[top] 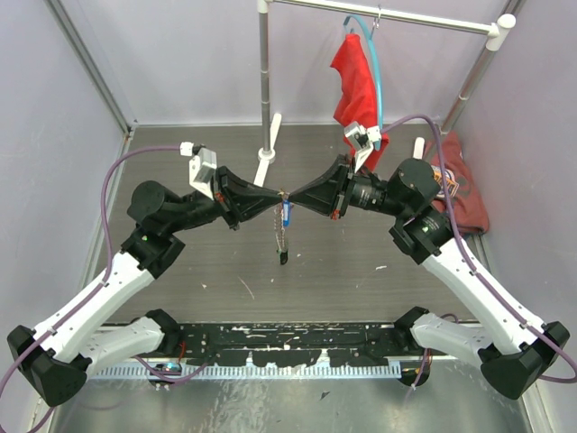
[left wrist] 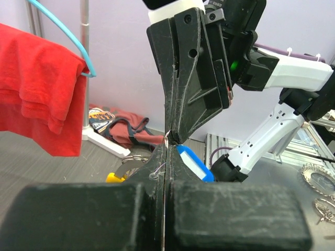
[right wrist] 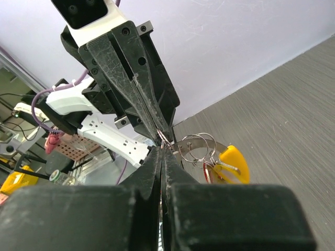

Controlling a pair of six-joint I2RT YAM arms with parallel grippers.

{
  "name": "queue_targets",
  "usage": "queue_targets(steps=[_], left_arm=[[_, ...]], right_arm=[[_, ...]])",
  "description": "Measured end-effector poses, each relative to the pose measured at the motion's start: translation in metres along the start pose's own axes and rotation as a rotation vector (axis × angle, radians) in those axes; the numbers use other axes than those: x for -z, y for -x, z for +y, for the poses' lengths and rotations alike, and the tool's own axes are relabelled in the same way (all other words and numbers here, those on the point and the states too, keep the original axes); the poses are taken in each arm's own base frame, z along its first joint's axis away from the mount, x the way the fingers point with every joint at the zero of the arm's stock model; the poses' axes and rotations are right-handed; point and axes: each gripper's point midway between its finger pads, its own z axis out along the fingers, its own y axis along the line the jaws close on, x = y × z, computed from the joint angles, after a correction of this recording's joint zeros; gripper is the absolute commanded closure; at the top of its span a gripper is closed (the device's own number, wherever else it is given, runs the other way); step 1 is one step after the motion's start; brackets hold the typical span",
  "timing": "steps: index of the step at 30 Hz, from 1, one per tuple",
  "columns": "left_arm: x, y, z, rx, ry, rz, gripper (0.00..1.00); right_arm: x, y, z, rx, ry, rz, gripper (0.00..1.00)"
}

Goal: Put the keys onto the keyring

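Note:
My left gripper and right gripper meet tip to tip above the middle of the table. Both are shut on the thin wire of the keyring, which shows only as a short stretch between the tips. A bunch of keys hangs below them: a blue key at the top and a black key at the bottom. In the left wrist view the left gripper is shut, with the blue key to its right and a yellow key to its left. In the right wrist view the right gripper is shut, with small split rings and the yellow key beside it.
A clothes rack stands at the back with a red cloth on a light-blue hanger. A dark red garment lies at the back right. A black rail runs along the near edge between the arm bases.

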Motion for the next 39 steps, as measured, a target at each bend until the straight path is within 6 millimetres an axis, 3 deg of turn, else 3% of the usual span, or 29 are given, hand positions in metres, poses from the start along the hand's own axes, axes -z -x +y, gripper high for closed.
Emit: queue_targets(steps=[24, 33, 39], left_arm=[[0.000, 0.000, 0.000, -0.012, 0.005, 0.013, 1.00], [0.000, 0.000, 0.001, -0.013, 0.005, 0.015, 1.00], [0.000, 0.002, 0.000, -0.016, 0.004, 0.011, 1.00]], right_arm=[[0.004, -0.008, -0.004, 0.008, -0.061, 0.101, 0.93], [0.002, -0.015, -0.010, -0.010, -0.070, 0.132, 0.72], [0.004, -0.019, -0.016, 0.003, -0.098, 0.154, 0.66]])
